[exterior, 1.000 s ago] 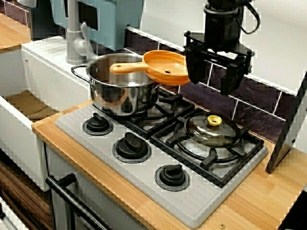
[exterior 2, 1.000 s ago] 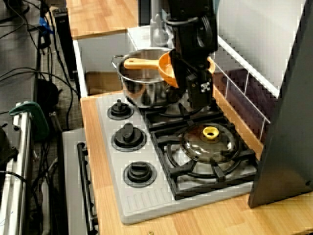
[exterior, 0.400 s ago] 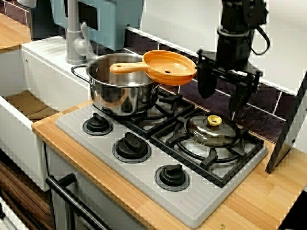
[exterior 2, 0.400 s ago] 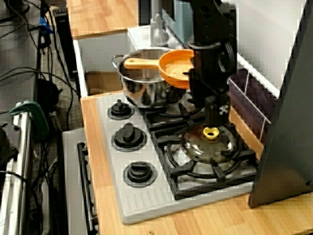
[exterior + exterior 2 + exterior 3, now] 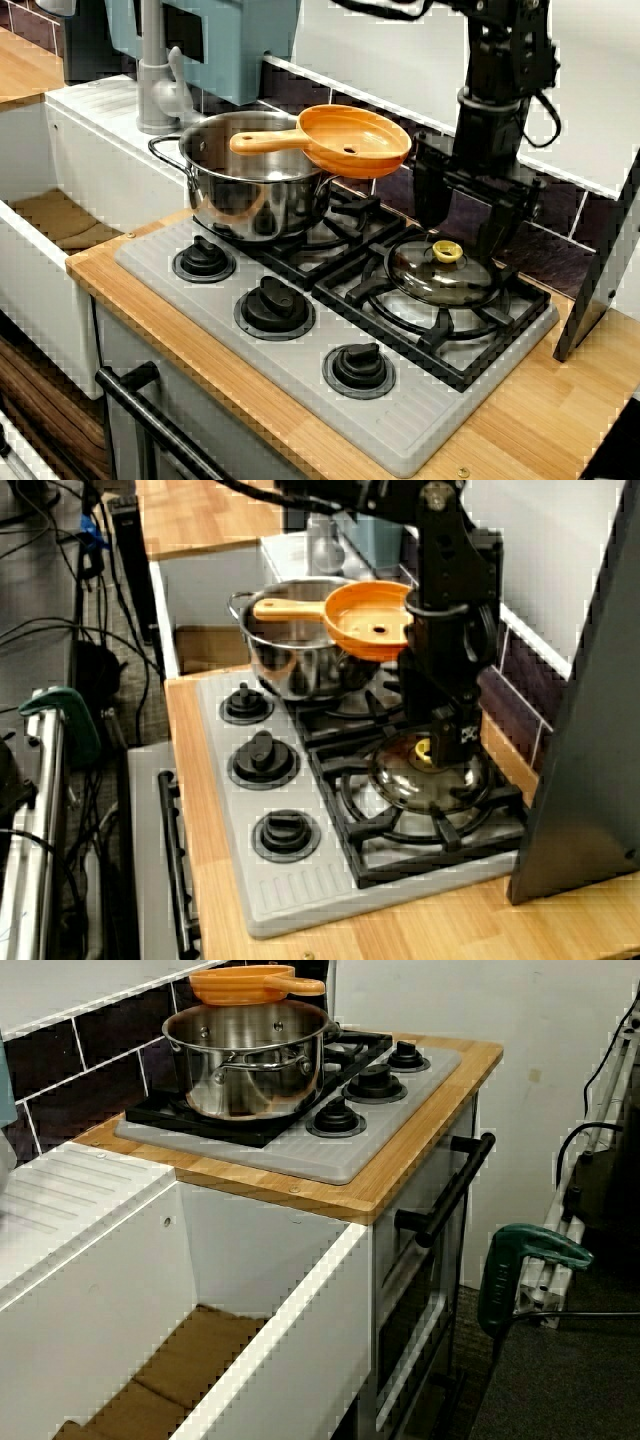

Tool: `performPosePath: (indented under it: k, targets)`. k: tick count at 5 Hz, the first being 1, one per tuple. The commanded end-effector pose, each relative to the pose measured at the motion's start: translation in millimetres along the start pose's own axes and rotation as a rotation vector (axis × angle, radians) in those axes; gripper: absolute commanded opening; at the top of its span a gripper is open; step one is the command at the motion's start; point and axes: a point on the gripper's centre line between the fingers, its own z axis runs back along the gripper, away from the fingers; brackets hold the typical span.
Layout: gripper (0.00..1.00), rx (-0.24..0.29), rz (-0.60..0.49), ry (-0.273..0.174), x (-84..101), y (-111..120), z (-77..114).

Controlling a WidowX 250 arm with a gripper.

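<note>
In the front view of the stove, my gripper (image 5: 464, 230) hangs open just over a glass lid (image 5: 440, 278) on the right rear burner. Its black fingers (image 5: 431, 205) are spread to either side of the lid's yellow knob (image 5: 447, 251), with nothing held. From the stove's end, the gripper (image 5: 441, 748) partly hides the knob (image 5: 424, 748) and lid (image 5: 430, 783). An orange pan (image 5: 350, 140) rests across the rim of a steel pot (image 5: 255, 190) to the left. The sink-side view shows the pot (image 5: 250, 1060) and pan (image 5: 245, 982) but no gripper.
Three black knobs (image 5: 274, 305) line the grey stove front (image 5: 400, 430). A grey faucet (image 5: 160, 90) and white sink (image 5: 120, 1290) lie left of the stove. A dark slanted panel (image 5: 600, 270) stands at the right. A black oven handle (image 5: 450, 1190) and a green clamp (image 5: 520, 1270) are below.
The gripper has moved right, away from the orange pan, and come down to just over the glass lid. It has stayed open. Pot and pan have not moved.
</note>
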Motion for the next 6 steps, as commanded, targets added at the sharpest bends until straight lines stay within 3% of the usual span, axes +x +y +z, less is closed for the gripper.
performPosePath:
  k: [1,6]
  targets:
    - [1.0,-0.013,0.004,-0.06,4.5,7,18.1]
    - [1.0,0.032,-0.001,-0.029,-3.1,9,-2.3]
